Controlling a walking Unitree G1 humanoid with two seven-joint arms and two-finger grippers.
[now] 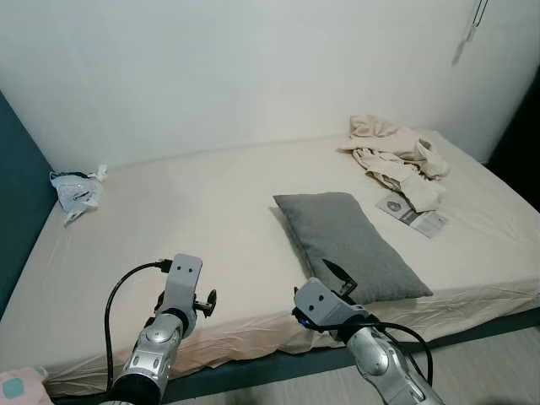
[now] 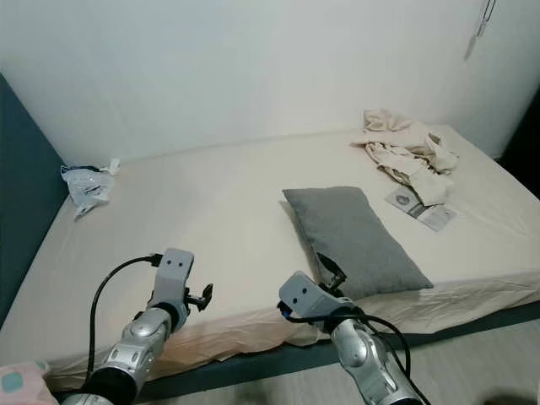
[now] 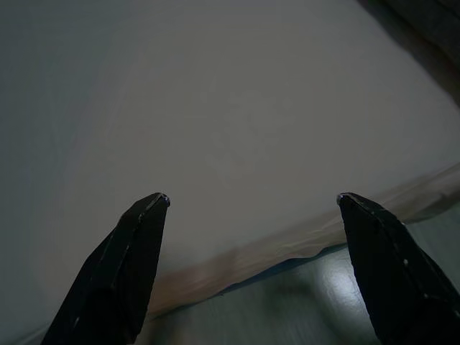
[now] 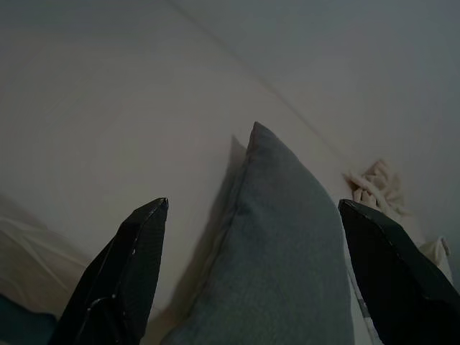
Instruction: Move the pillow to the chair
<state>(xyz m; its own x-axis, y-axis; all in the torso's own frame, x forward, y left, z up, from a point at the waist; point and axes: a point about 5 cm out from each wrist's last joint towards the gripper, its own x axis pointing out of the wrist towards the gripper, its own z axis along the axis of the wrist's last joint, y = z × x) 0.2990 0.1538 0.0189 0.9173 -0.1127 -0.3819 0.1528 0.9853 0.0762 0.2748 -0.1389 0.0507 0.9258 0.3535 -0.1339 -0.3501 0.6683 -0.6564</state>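
Grey pillow (image 1: 350,245) before spread right gripper (image 4: 251,208)

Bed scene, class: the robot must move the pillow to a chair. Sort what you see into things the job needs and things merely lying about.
Needed for the job:
- grey pillow, on the bed's near edge
- right gripper, open, aimed at it
- left gripper, open over the sheet

Lying about:
- crumpled beige cloth
- booklet
- plastic bag
- bed
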